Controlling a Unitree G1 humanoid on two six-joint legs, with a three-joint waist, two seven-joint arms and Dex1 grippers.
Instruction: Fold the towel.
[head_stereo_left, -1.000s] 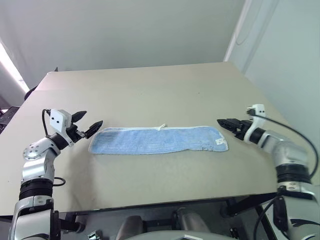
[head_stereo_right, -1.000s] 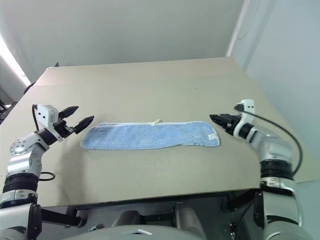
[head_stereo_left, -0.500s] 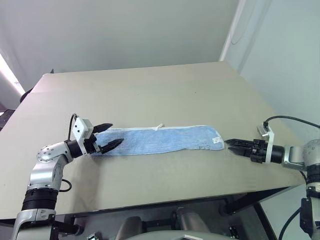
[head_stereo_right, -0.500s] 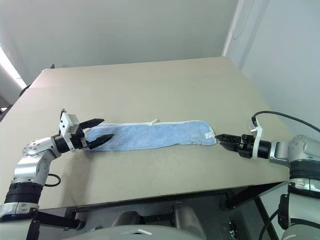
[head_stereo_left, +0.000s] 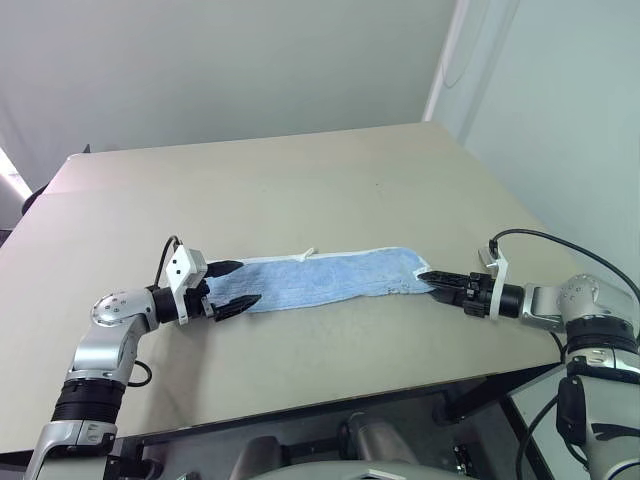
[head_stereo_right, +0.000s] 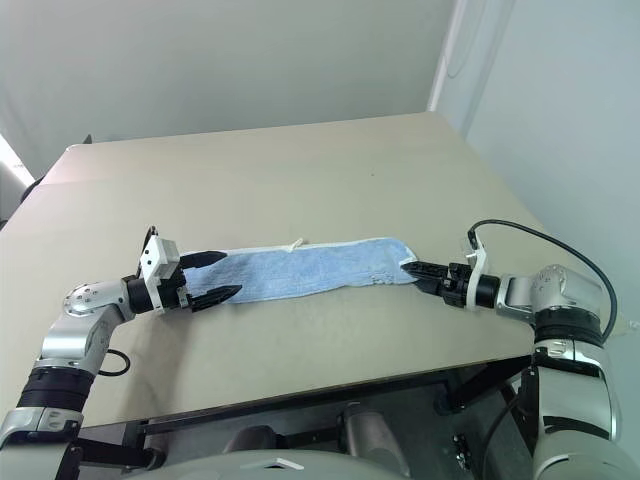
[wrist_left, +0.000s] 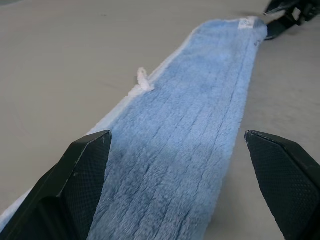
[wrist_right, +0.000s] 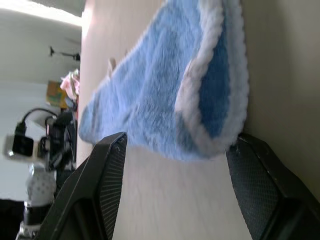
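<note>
towel (head_stereo_left: 325, 277): light blue terry, lying flat as a long narrow strip across the middle of the desk (head_stereo_left: 300, 190), running left to right. White stitched edging along the far long edge and round the right end.
loop (head_stereo_left: 305, 254): small white loop sticking out of the far long edge, roughly mid-length. Clear in the left wrist view too (wrist_left: 143, 80).
label (wrist_left: 247, 22): small white tag at the towel's right end, on top of the cloth.
left hand (head_stereo_left: 232, 286): low over the desk at the towel's left end, pointing right along the strip. Fingers (wrist_left: 75, 185) spread wide, one on each side of the end, towel running between them. Nothing pinched; cannot tell from the head views if the fingers touch the cloth.
right hand (head_stereo_left: 432, 279): low at the towel's right end, pointing left at it. Fingers (wrist_right: 100, 185) partly apart, tips right at the end's edge. In the right wrist view the end sits just ahead of the fingers, edging curled up slightly off the desk. Not clamped on anything.
hands vs. each other: facing one another along the towel's length, one per short end.
desk: plain beige top, towel well back from the near edge.
</note>
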